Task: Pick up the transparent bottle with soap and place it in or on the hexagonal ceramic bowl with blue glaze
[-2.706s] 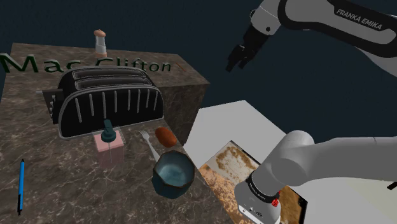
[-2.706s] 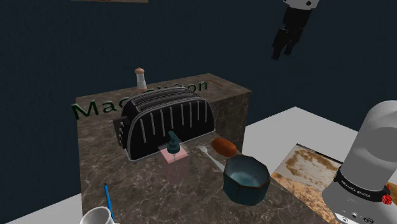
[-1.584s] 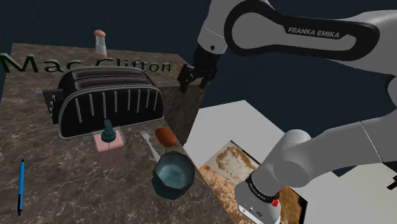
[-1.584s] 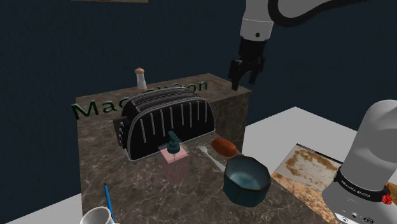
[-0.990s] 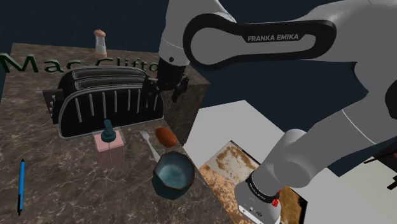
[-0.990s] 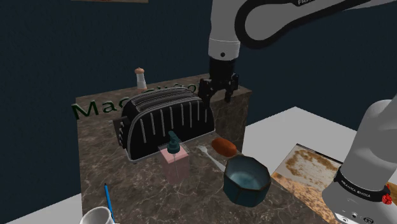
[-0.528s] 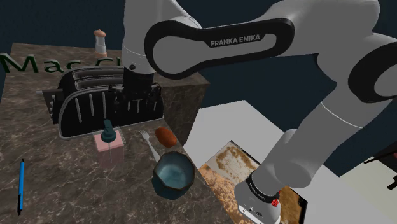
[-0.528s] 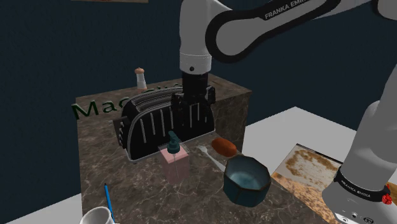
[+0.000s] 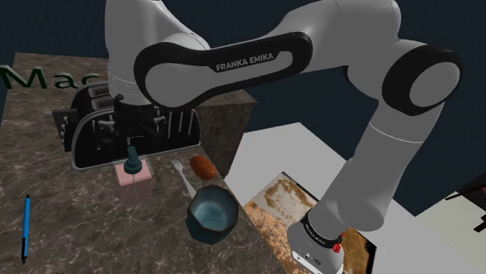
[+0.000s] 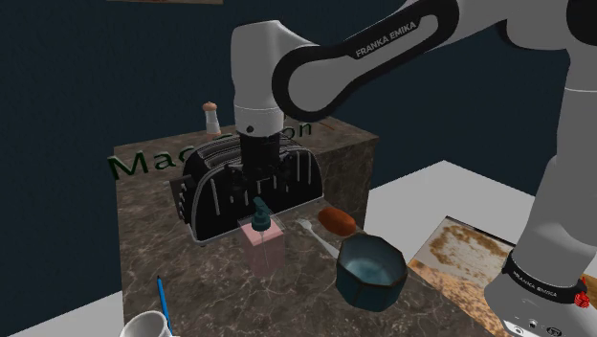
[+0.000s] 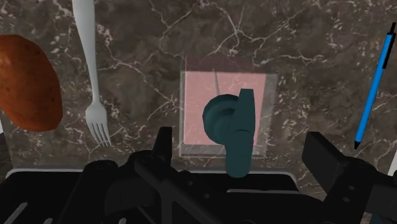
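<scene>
My pincer [image 11: 242,137], empty and spread wide, hangs just above the untouched soap bottle [image 11: 197,108] on the tabletop [image 11: 286,38]; grasp, lift and delivery to the blue bowl [image 9: 212,214] are not yet done.

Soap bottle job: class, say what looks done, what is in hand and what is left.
Done: the pincer is lined up above the pink soap bottle, fingers open. In hand: the grasp, not yet made; the bottle stands on the marble counter. Left: close, lift, and set it in the empty blue bowl.
</scene>
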